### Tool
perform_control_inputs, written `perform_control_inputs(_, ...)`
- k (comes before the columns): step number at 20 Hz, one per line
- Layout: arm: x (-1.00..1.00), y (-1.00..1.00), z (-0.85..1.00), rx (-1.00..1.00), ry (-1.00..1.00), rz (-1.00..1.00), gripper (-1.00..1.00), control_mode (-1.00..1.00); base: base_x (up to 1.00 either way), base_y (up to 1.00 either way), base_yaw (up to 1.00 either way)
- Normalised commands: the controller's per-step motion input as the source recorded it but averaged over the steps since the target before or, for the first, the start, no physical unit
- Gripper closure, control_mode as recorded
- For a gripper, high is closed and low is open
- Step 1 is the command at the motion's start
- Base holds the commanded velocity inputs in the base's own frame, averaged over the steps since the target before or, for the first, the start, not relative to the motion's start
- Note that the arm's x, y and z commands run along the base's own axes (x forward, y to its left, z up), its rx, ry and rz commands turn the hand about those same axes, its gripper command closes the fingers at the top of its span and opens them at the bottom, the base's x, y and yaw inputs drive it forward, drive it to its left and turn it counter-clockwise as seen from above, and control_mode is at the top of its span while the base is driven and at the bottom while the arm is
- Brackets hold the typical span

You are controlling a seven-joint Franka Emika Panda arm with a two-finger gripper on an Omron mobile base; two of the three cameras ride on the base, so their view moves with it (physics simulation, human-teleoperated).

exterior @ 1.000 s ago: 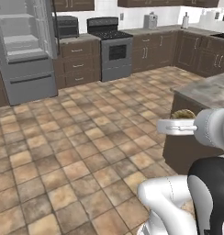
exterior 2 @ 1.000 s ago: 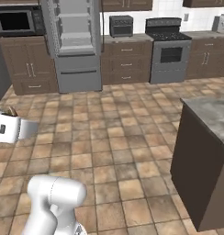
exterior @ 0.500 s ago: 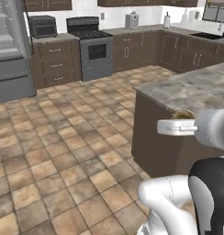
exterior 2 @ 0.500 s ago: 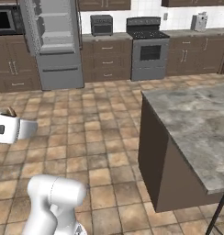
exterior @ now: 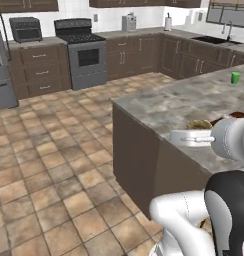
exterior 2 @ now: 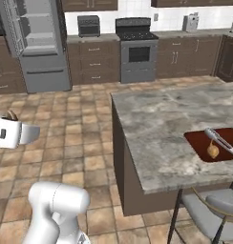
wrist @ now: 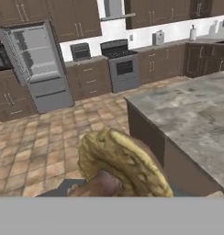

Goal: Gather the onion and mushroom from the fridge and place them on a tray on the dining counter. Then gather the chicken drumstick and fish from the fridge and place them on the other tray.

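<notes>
1. The two-finger gripper (exterior 2: 11, 120) hung at the left of the right base view, above the brown tiled floor (exterior 2: 85, 138). Its jaws were closed narrowly on a flat tan-yellow mushroom with a brown stem (wrist: 120, 163).
2. In the hand view, the mushroom lay close before the camera, with its mottled cap tilted and its stem pointing down toward the finger tips.
3. The tall grey steel fridge (exterior 2: 37, 47) stood against the far wall with its upper doors open and its pale shelves exposed. It stood well apart from the gripper.
4. A dark steel range with an oven window (exterior 2: 140, 52) stood to the right of the fridge, between dark brown wooden cabinets.
5. The long dining counter with a grey speckled stone top (exterior 2: 161, 124) stood to the right of the gripper.
6. The flat dark red-brown rectangular tray (exterior 2: 197, 139) lay on the counter near its front edge.
7. The small tan-golden onion and the slim silvery-white tongs (exterior 2: 222, 142) lay on this tray, just beside each other.
8. A small green cup (exterior: 235, 77) stood upright toward the far side of the counter.
</notes>
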Motion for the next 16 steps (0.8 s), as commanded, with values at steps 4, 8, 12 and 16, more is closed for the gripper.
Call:
perform_control_inputs(4,0.00,0.00,0.00,0.00,0.00,0.00,1.00,1.00,-0.33,-1.00,0.00)
perform_control_inputs(8,0.00,0.00,0.00,0.00,0.00,0.00,1.00,1.00,-0.33,-1.00,0.00)
perform_control_inputs(12,0.00,0.00,0.00,0.00,0.00,0.00,1.00,1.00,-0.11,-1.00,0.00)
perform_control_inputs(16,0.00,0.00,0.00,0.00,0.00,0.00,1.00,1.00,0.00,-1.00,0.00)
